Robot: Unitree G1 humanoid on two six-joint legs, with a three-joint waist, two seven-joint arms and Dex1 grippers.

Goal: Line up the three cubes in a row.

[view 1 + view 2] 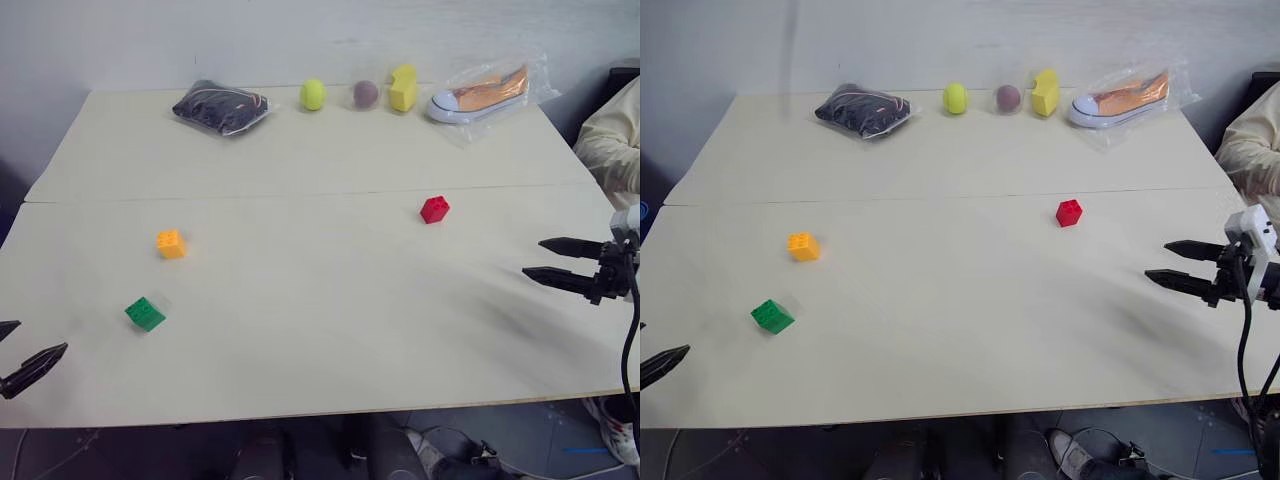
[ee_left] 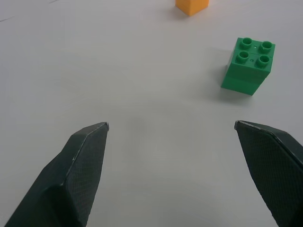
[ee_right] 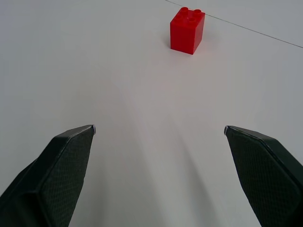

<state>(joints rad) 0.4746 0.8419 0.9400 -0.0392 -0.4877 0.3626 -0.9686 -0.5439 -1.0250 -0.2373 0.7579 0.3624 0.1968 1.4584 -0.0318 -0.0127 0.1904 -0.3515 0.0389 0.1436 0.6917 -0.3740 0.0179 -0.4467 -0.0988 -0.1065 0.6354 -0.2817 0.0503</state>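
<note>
Spreading wide, both grippers' fingers [image 2: 80, 165] apparently hold nothing.

— Where's the left end effector [image 1: 22, 358]?
— Low at the near left, its two black fingers [image 2: 75, 170] spread wide, nothing between them.
— And the right end effector [image 1: 545, 258]?
— Out at the right side, pointing inward to the left, fingers [image 3: 57, 175] also wide apart and holding nothing.
</note>
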